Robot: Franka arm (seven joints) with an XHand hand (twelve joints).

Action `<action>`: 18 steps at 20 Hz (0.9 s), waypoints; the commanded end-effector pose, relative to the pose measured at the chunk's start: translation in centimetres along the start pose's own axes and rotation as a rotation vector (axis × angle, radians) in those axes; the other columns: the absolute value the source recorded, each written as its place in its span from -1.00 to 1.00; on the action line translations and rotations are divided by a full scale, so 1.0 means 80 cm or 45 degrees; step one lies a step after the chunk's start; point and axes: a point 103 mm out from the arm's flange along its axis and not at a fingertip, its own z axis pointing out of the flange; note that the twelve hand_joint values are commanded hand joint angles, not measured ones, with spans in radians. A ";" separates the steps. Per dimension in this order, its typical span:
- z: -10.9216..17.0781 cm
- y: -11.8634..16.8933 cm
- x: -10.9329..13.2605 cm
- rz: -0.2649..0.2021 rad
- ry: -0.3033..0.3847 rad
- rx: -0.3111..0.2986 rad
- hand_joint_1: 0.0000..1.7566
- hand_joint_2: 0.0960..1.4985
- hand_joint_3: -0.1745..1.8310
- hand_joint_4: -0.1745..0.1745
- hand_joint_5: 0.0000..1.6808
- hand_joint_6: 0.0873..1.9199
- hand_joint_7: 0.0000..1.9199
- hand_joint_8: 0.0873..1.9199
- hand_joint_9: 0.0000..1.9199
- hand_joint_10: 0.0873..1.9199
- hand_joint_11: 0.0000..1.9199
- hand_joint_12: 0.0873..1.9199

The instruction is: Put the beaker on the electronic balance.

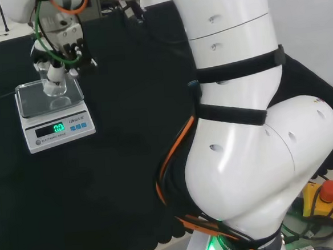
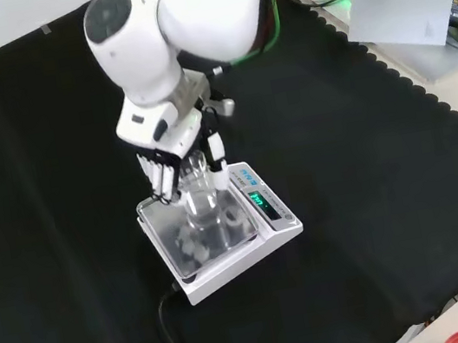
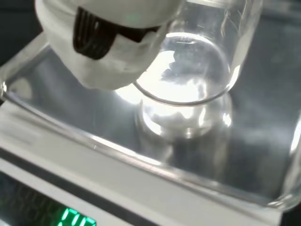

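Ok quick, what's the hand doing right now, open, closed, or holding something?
Hand: shut on the clear glass beaker, held over the steel pan of the white electronic balance. Whether the beaker touches the pan cannot be told.

Black cloth (image 2: pixel 367 157) covers the bench — a red button (image 1: pixel 329 189) beside it.

In the front view the beaker (image 2: pixel 200 201) stands over the scale's pan (image 2: pixel 181 254), toward its twelve o'clock edge. The display (image 2: pixel 261 200) lies at three o'clock of the beaker.
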 end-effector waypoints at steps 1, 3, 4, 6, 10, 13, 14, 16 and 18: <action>0.022 0.014 0.022 -0.069 0.027 0.053 0.40 -0.04 -0.13 0.31 0.16 0.21 0.06 0.14 0.23 -0.08 0.33 -0.25; 0.043 0.031 0.038 0.006 -0.083 0.079 0.40 -0.04 -0.13 0.31 0.16 0.21 0.06 0.14 0.23 -0.08 0.33 -0.25; 0.044 0.036 0.047 0.007 -0.089 0.087 0.40 -0.04 -0.13 0.31 0.16 0.20 0.06 0.14 0.23 -0.08 0.33 -0.25; 0.044 0.031 0.040 -0.057 -0.051 0.146 0.29 -0.20 -0.16 -0.16 -0.15 0.01 -0.15 0.12 0.12 -0.13 0.15 -0.11; 0.029 0.018 0.022 -0.109 -0.021 0.165 -0.10 -0.43 -0.38 0.03 -0.89 -0.66 -0.69 -0.08 -0.39 -0.19 -0.70 0.44; 0.020 0.018 0.022 -0.111 -0.031 0.186 -0.25 -0.39 -0.57 0.10 -0.99 -1.00 -0.95 -0.48 -0.75 -0.16 -0.96 0.46; 0.020 0.018 0.022 -0.115 -0.023 0.176 -0.28 -0.38 -0.62 0.11 -0.99 -1.00 -0.98 -0.61 -0.82 -0.15 -0.98 0.43; 0.002 0.019 0.021 -0.120 0.003 0.153 -0.36 -0.37 -0.70 0.13 -1.00 -1.00 -1.00 -0.83 -0.92 -0.14 -1.00 0.34; -0.013 0.006 0.010 -0.006 -0.135 0.218 -0.40 -0.37 -0.74 0.15 -1.00 -1.00 -1.00 -0.95 -0.97 -0.13 -1.00 0.28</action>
